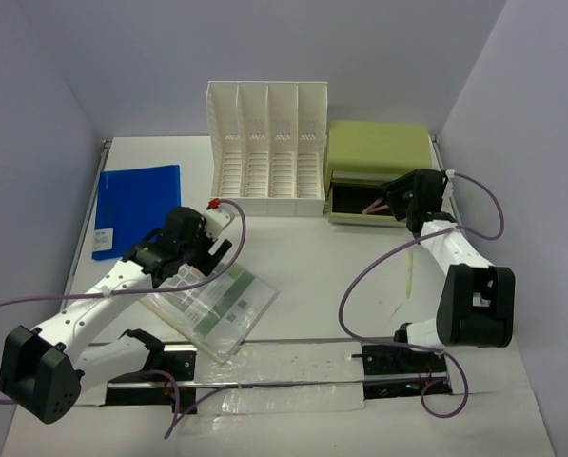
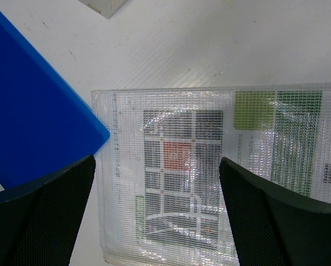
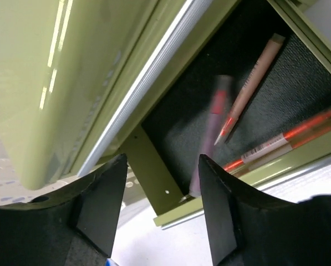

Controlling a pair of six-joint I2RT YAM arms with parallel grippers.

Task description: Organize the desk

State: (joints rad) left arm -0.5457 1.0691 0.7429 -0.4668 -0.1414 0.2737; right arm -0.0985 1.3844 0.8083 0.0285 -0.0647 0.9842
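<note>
The white desk [image 1: 312,257] carries a clear mesh pouch [image 1: 212,305] of printed sheets near its front left. My left gripper [image 1: 203,259] hovers over the pouch [image 2: 209,166], open wide [image 2: 157,160], with nothing between its fingers. My right gripper [image 1: 412,205] hangs over the open drawer [image 1: 364,202] of the green drawer box [image 1: 379,148]. It is open [image 3: 161,158] and empty. A blurred purple pen [image 3: 212,133] lies slanted in the drawer [image 3: 176,111], just beyond the right finger.
A blue folder [image 1: 136,209] lies flat at the back left, its corner [image 2: 26,111] beside the pouch. The white slotted file rack [image 1: 269,143] stands at the back centre. Orange-red pens [image 3: 276,141] and a pink one [image 3: 254,77] lie in the drawer. A yellow pen [image 1: 409,271] lies on the desk.
</note>
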